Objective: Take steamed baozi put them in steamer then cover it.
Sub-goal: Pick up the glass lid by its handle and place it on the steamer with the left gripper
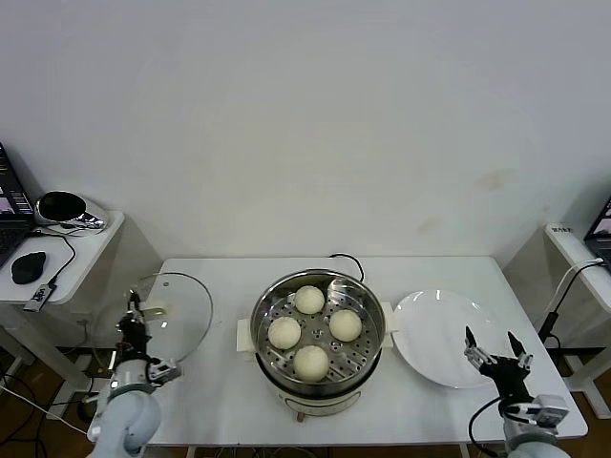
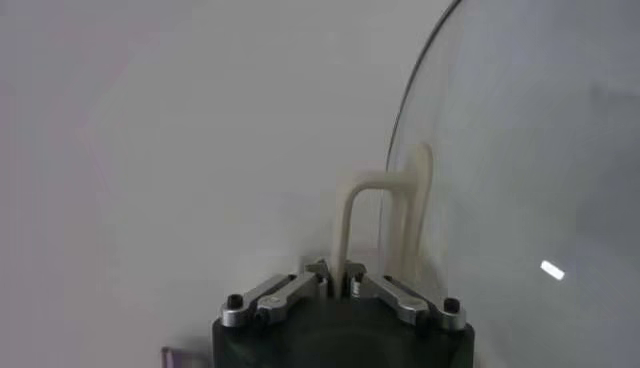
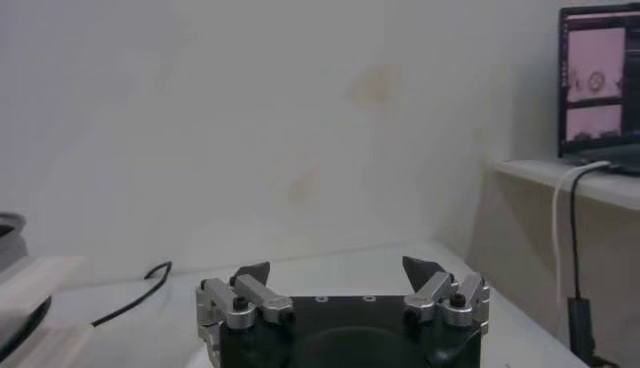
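- The left gripper (image 1: 136, 315) is working at the left edge of the table (image 1: 229, 410), its jaws pinched together on the cream-white handle (image 2: 352, 215) of the cover (image 1: 177, 310); in the left wrist view the handle's loop is sitting right between the closed fingertips.
- The cover, a clear glass lid with a metal rim, is at the table's left end, just left of the steamer and apart from it; whether it is resting on the table or already clear of it I cannot tell.
- The steamer (image 1: 318, 329) is standing open at the table's centre, and all four steamed baozi (image 1: 308, 300) are lying on its perforated tray.
- The white plate (image 1: 441, 336) is lying bare to the steamer's right.
- The right gripper (image 1: 496, 355) is waiting near the plate's near-right edge, jaws spread wide and holding nothing.
- Judging by this, loading is done and the covering step is starting: the next move is calling for carrying the lid rightward over the pot, keeping it level, and lowering its rim squarely onto the steamer's rim.
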